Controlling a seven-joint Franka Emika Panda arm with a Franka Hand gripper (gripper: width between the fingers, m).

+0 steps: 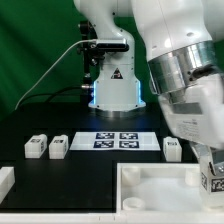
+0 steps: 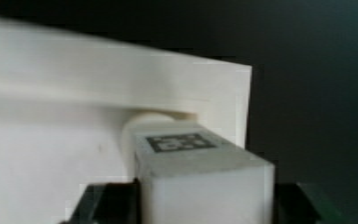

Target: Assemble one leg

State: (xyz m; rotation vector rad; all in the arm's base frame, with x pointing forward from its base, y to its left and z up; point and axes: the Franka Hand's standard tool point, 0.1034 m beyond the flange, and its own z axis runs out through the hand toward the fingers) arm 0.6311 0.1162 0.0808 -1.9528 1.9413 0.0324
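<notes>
In the wrist view my gripper (image 2: 202,203) is shut on a leg (image 2: 197,170), a white blocky peg with a black-and-white tag on its upper face. Dark fingers (image 2: 108,203) flank it on both sides. The leg's far end sits at a rounded corner socket (image 2: 153,118) of the large white tray (image 2: 87,100). In the exterior view the gripper (image 1: 211,176) is low at the right edge, over the tray's right corner (image 1: 190,178), and the held leg's tag (image 1: 216,184) shows. Three more legs lie on the table (image 1: 37,147), (image 1: 58,147), (image 1: 172,148).
The marker board (image 1: 118,140) lies in front of the robot base (image 1: 112,85). A white part (image 1: 5,181) sits at the exterior view's lower left edge. The arm's big wrist body (image 1: 185,70) fills the upper right.
</notes>
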